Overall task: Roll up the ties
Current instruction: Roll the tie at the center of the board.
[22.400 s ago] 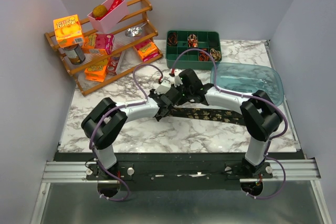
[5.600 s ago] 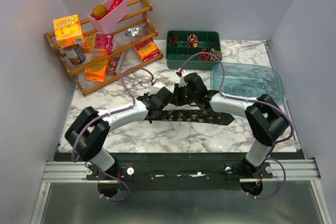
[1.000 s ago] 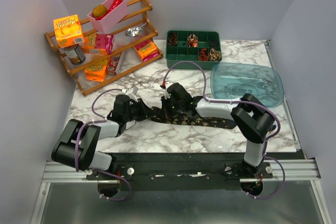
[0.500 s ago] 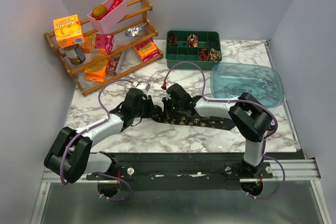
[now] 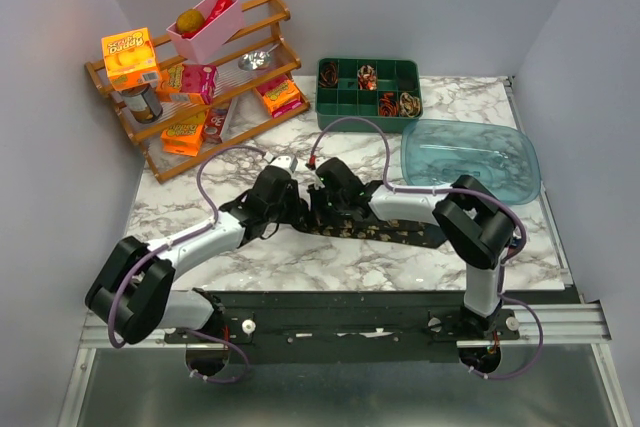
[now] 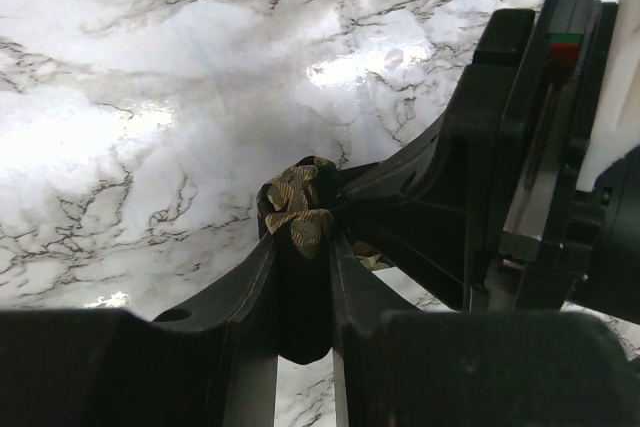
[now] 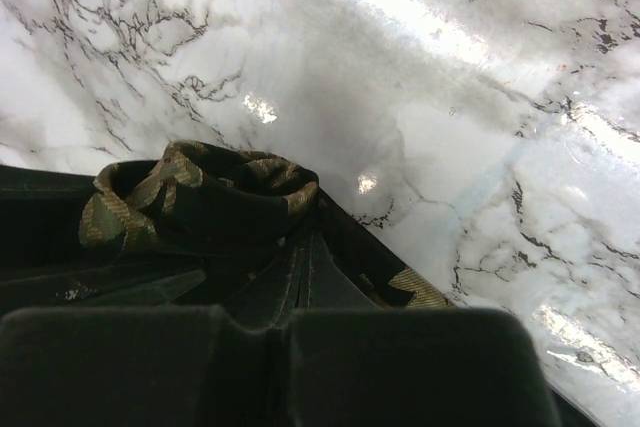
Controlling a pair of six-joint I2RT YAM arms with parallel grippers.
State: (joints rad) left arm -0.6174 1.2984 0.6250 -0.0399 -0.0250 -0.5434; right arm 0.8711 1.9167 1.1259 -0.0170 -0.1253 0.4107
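Tie [image 6: 296,202] end — pinched in left gripper [image 6: 302,245]; right gripper [image 7: 303,237] closed alongside.

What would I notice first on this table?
The left arm and right arm meet nose to nose in the middle of the marble table, both on one end of a long dark patterned tie. Behind them, a wooden rack of bright boxes stands back left, a green tray of rolled ties beside it.

A: How many of each?
B: One long tie [image 5: 392,231], four coils [image 5: 367,75] in one tray [image 5: 360,124].
A: Arms?
B: Two arms [image 5: 200,239].
A: What else?
B: One tub [image 5: 470,152], one rack [image 5: 250,130], one can [image 5: 143,104].
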